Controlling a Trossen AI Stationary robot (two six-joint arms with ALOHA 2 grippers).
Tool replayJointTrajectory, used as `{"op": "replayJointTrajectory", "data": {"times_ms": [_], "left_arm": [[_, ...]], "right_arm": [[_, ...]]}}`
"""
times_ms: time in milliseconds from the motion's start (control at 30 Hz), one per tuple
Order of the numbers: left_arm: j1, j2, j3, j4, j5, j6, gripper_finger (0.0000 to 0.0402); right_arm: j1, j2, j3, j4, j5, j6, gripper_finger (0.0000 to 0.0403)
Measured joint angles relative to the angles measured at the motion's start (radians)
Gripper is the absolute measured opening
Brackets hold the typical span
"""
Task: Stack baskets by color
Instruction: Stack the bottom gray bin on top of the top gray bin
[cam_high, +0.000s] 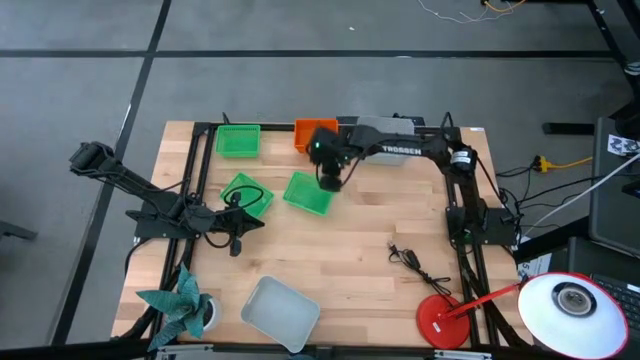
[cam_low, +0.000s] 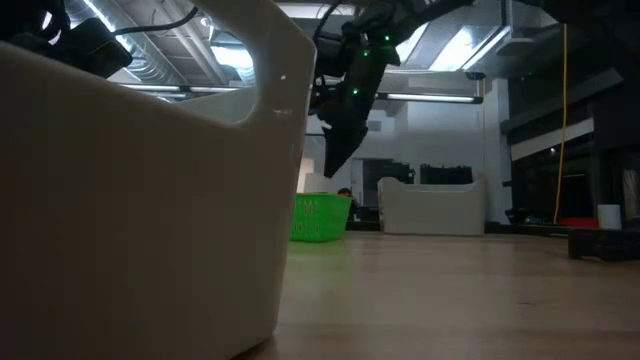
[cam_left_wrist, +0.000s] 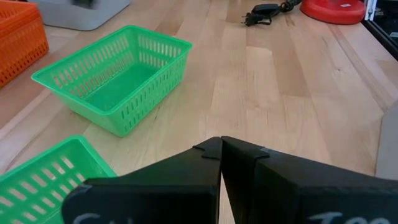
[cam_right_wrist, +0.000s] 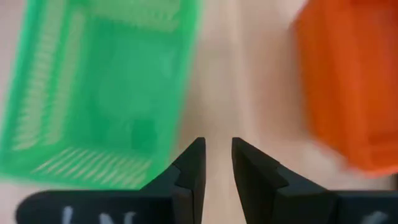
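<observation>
Three green baskets stand on the wooden table: one at the far left (cam_high: 238, 140), one mid-left (cam_high: 247, 193) and one in the middle (cam_high: 308, 192). An orange basket (cam_high: 315, 133) and a pale grey basket (cam_high: 385, 128) stand at the far edge. Another grey basket (cam_high: 281, 312) stands at the near edge. My right gripper (cam_high: 330, 180) hangs above the table between the middle green basket (cam_right_wrist: 99, 93) and the orange one (cam_right_wrist: 354, 81); it is open with nothing between its fingers. My left gripper (cam_high: 237, 243) waits shut at the left, holding nothing.
A red lamp base (cam_high: 443, 322) with its white head (cam_high: 570, 305) stands at the near right. A black cord (cam_high: 415, 262) lies beside it. A teal potted plant (cam_high: 180, 305) sits at the near left. Bare wood lies in the table's middle and right.
</observation>
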Motion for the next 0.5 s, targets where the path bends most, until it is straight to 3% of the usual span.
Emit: {"op": "replayJointTrajectory", "data": {"times_ms": [300, 400, 500], "left_arm": [[0.0, 0.0, 0.005, 0.058, 0.003, -0.014, 0.0], [0.0, 0.0, 0.079, 0.048, 0.057, -0.024, 0.0], [0.0, 0.03, 0.207, -0.088, 0.152, -0.028, 0.0]], "right_arm": [[0.151, -0.013, 0.0, -0.206, 0.165, 0.067, 0.0078], [0.173, -0.026, 0.0, -0.279, 0.228, 0.11, 0.0078], [0.188, -0.042, 0.0, -0.333, 0.342, 0.162, 0.0078]]}}
